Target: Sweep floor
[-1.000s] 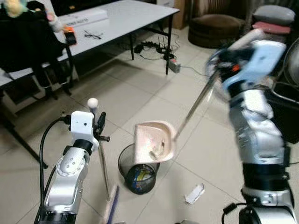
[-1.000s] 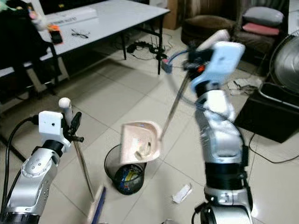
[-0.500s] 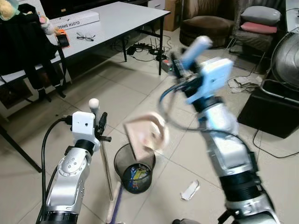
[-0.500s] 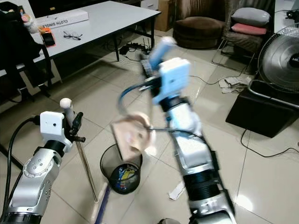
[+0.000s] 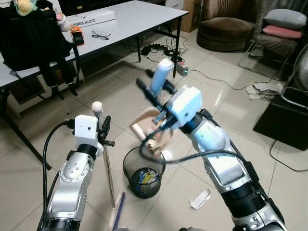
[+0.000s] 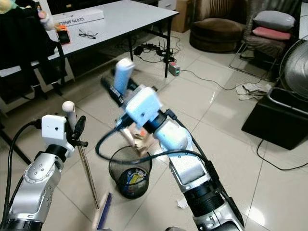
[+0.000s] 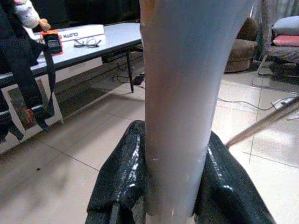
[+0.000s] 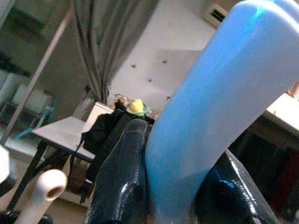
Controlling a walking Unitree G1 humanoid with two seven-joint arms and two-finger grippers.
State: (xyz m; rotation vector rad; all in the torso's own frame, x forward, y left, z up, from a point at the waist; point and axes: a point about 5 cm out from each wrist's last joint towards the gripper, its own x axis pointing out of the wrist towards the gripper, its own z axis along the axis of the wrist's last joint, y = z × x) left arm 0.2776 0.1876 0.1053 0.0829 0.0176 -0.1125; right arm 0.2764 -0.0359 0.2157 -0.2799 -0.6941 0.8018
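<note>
1. Swinging across since a second ago, my right gripper (image 5: 161, 91) is tipping the dustpan (image 5: 153, 132) over the wire bin (image 5: 143, 171), clenched on its blue handle (image 8: 219, 102).
2. I'm keeping the left gripper (image 5: 100, 129) clamped on the broom pole (image 5: 109, 175), upright beside the bin.
3. Bin lies below the pan, holding wrappers; a paper scrap (image 5: 199, 198) is lying on the tiles, nearer my right arm.
</note>
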